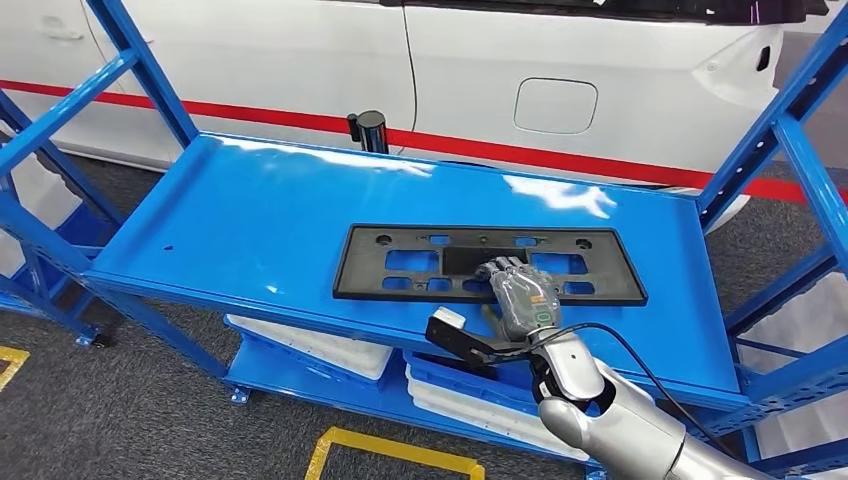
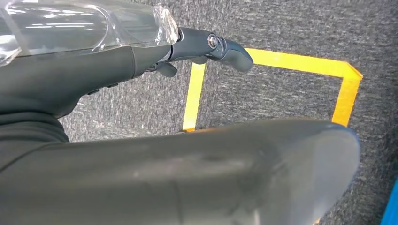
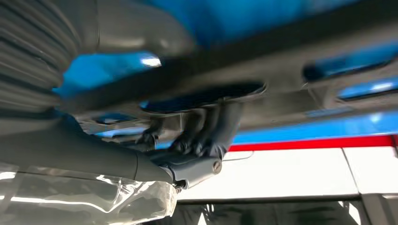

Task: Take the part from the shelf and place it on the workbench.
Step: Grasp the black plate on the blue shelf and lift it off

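A flat black rectangular frame part with several cut-outs lies on the blue shelf, right of its middle and close to the front edge. My right hand rests on the part's near edge, fingers reaching to the central opening. In the right wrist view the dark fingers curl against the part and hook at an opening, so the hand grips it. The part still lies flat. My left hand hangs over the carpet with fingers straight and nothing in it.
Blue uprights frame the shelf on both sides. White trays sit on the lower level. A black post and a white car stand behind. Yellow tape marks the grey floor.
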